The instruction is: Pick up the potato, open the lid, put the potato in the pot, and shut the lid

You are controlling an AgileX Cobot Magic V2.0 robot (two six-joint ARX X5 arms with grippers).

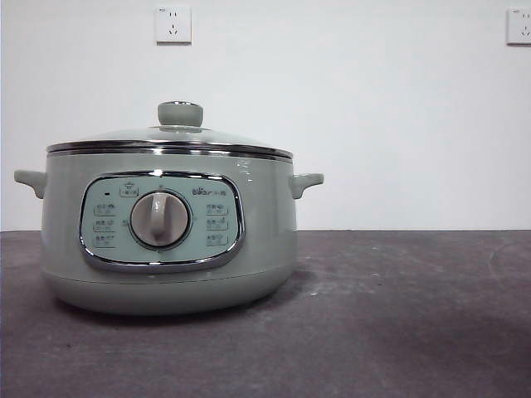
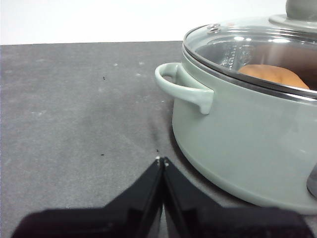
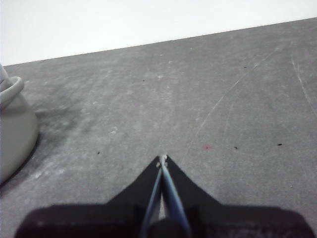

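Note:
The sage-green pot stands left of centre on the dark table, control panel facing the front view. The glass lid with its green knob sits closed on it. In the left wrist view the pot is close by, and the orange-brown potato shows inside through the lid. My left gripper is shut and empty, low over the table beside the pot's handle. My right gripper is shut and empty over bare table, with the pot's edge off to one side.
The dark grey table runs to the right of the pot. A white wall stands behind, with two sockets: one above the pot and one at the far right. Neither arm shows in the front view.

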